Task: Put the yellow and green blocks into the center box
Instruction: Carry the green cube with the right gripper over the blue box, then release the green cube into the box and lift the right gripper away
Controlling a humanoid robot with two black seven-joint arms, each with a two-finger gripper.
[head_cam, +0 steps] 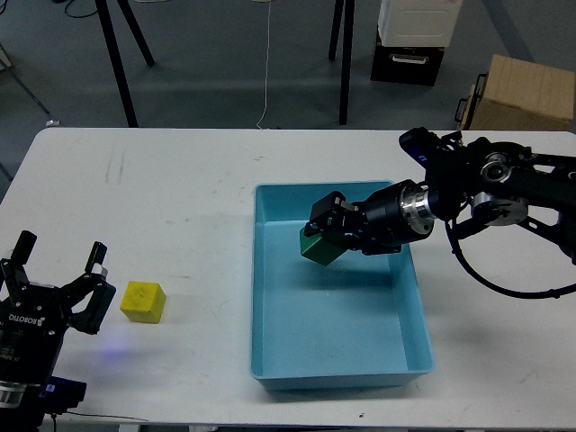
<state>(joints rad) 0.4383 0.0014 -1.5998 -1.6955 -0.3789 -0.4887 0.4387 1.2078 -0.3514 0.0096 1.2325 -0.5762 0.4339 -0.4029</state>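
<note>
Two small cubes, one light-blue tray and two black arms occupy a white table (180,207) seen from the robot's head. At right, the right arm reaches leftward over the tray, its right gripper (326,236) closed upon the green block (319,249); the dark fingers clasp the cube's upper part, and the cube hangs tilted above the tray floor in the far half of the tray, its shadow falling on the blue bottom beneath it. The center box (270,297), a shallow rectangular tray with low walls, sits slightly right of the table's middle, its long axis running away from the robot, and its floor appears bare under the held cube. At lower left, the left gripper (56,261) points away from the robot with its two fingers spread wide and nothing between them. The yellow block (143,301) rests on the table top just to the right of that gripper, apart from the fingers and well apart from the tray. Beyond the far edge of the table, on the grey floor, stand black tripod legs (121,54), a white-and-black case (414,40) and a brown cardboard box (522,90).
</note>
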